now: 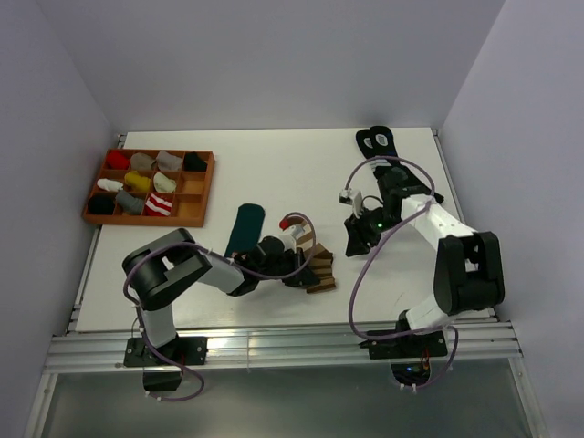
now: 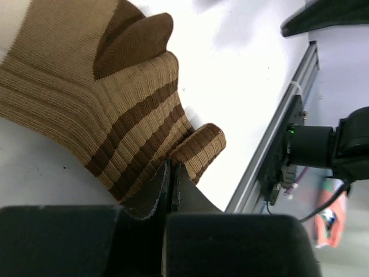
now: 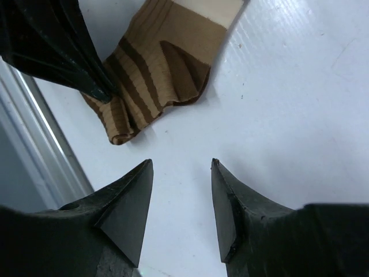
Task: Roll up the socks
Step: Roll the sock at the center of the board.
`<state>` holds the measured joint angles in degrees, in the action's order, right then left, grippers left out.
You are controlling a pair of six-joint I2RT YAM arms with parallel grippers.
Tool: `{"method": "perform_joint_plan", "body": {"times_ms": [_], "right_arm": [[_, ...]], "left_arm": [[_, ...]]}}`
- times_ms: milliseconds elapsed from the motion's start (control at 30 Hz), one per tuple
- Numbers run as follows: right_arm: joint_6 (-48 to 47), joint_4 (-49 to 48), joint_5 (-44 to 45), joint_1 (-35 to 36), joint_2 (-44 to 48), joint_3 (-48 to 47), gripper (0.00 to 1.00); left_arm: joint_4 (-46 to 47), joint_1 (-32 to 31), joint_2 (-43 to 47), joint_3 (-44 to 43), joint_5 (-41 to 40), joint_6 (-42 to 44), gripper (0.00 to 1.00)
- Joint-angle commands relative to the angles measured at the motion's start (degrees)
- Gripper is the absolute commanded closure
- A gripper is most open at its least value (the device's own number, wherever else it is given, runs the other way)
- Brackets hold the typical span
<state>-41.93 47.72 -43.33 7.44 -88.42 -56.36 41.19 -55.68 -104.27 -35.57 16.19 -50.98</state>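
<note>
The left gripper's fingers [image 2: 157, 193] are pressed together on a fold at the edge of the brown striped sock [image 2: 98, 109], so that the knit is pinched between their tips. In the left wrist view the sock spreads out from the pinch across the white table [image 2: 242, 81], its tan ribbing crossed by darker brown bands, with a dark brown patch near the top.

From above, the left gripper [image 1: 297, 263] lies low over the table near the front edge, and the sock [image 1: 318, 269] lies bunched just to its right. The dark green sock [image 1: 245, 228] lies flat just beyond the left arm, near the striped one.

The right gripper [image 3: 181, 196] has its fingers about half open with nothing between them. It points down at bare table, a little apart from the striped sock [image 3: 158, 63].

A wooden tray [image 1: 205, 187] of rolled socks sits at the far left. A black sock pair [image 1: 376, 140] lies at the far edge.
</note>
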Motion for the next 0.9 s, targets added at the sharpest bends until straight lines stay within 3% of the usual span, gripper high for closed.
{"method": "perform_joint_plan", "body": {"times_ms": [0,167,333,500,867], "right_arm": [[-3.1,-3.6,-1.1,-0.4,7.2,3.9,0.47],[-5.7,-10.0,3.1,4.4,18.9,10.8,0.47],[-7.6,-16.2,8.9,13.0,27.9,19.3,0.45],[-8.7,-19.0,11.2,21.5,29.1,22.7,0.43],[-8.9,-27.7,19.1,31.9,30.9,29.5,0.39]], "left_arm": [[-5.9,1.2,-3.6,1.7,5.3,-1.6,1.0],[-12.3,4.3,-7.1,-2.1,13.3,-2.5,1.0],[-21.2,6.1,-8.0,-5.6,16.1,-0.7,0.99],[-26.2,8.5,-7.6,-8.0,19.6,-1.1,1.0],[-31.9,9.9,-12.2,-13.4,22.8,-0.3,1.0]]}}
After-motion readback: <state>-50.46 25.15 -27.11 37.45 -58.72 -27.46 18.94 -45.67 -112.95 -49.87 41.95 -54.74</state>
